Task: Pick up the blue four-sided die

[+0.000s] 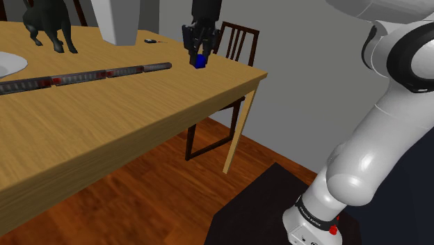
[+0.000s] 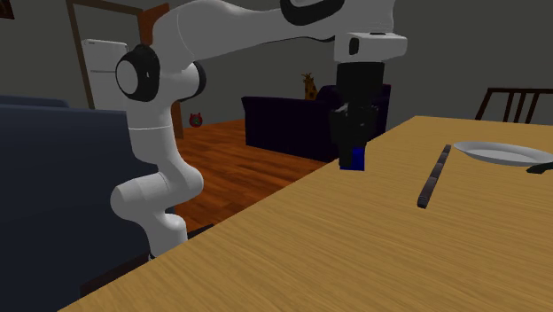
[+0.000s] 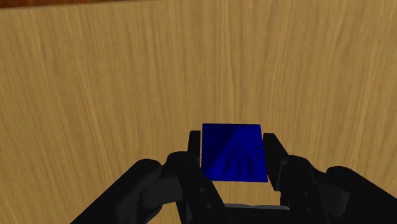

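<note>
Right beside the arm, a broad wooden table carries everything. The white arm rises from its dark stand off the table's corner and reaches over the boards. A dark wooden chair stands tucked against the table's edge by that same corner.

A long dark rod with reddish patches lies flat along the middle of the table, and its nearer end stops well apart from the corner. A white plate sits past the rod's other end. A black four-legged animal figure stands near the plate, toward the table's far edge. A small dark object lies by that far edge, between the figure and the chair; I cannot make out what it is.

The black claw hangs pointing straight down over the corner beside the chair. It is clamped on the die, one finger pressed to each side. The die is deep blue with flat slanted faces, one lit brighter than its neighbour, and faint dark markings low on the brighter face. Its lower part pokes out below the fingertips. I cannot tell whether it touches the wood.
</note>
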